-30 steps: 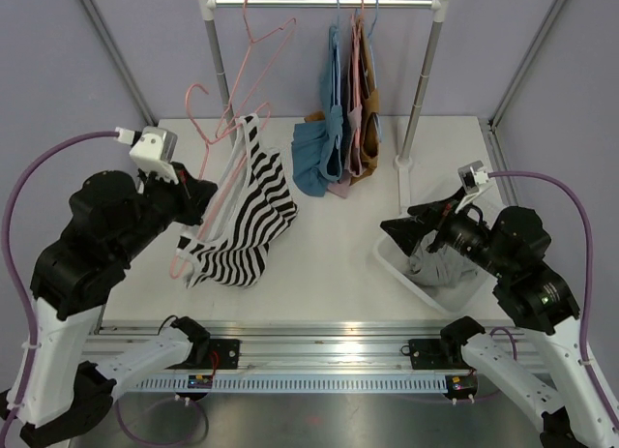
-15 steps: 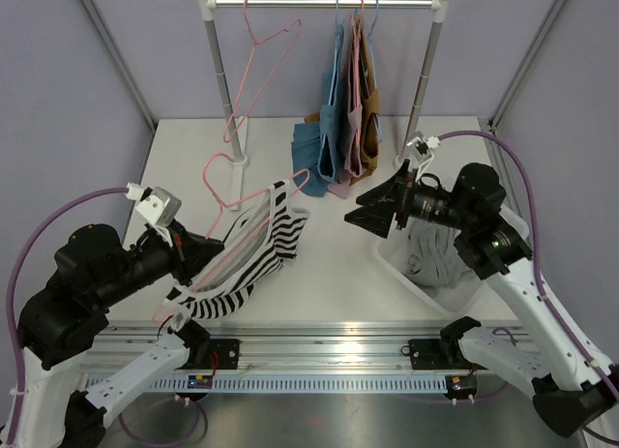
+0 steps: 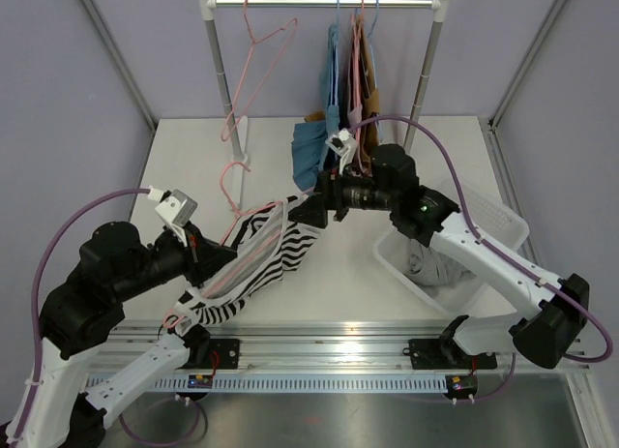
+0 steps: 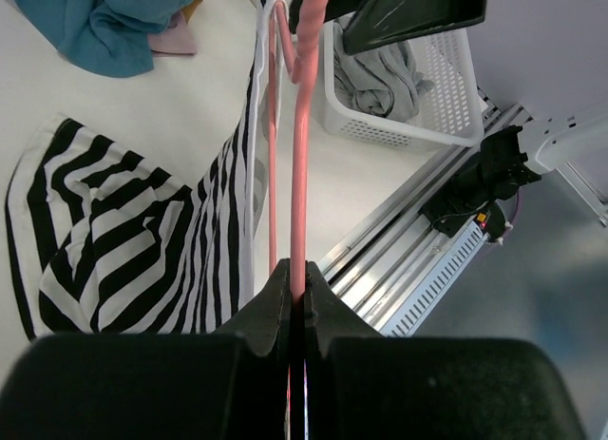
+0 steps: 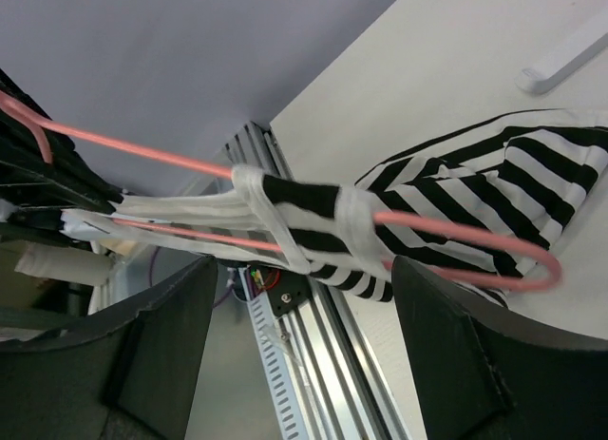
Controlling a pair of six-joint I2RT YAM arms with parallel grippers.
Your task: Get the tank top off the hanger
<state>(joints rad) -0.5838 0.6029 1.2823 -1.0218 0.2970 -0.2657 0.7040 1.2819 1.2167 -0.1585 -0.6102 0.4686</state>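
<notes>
The white table bears a clothes rack standing at the back, with blue and pink clothes hanging from it. A white basket sits at the right. The striped tank top hangs on a pink hanger held by the left gripper.

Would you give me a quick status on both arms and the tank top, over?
Left gripper shut on pink hanger. Right gripper open, jaws either side of the straps. Tank top on hanger, straps not yet off. Nothing blocking.
</notes>
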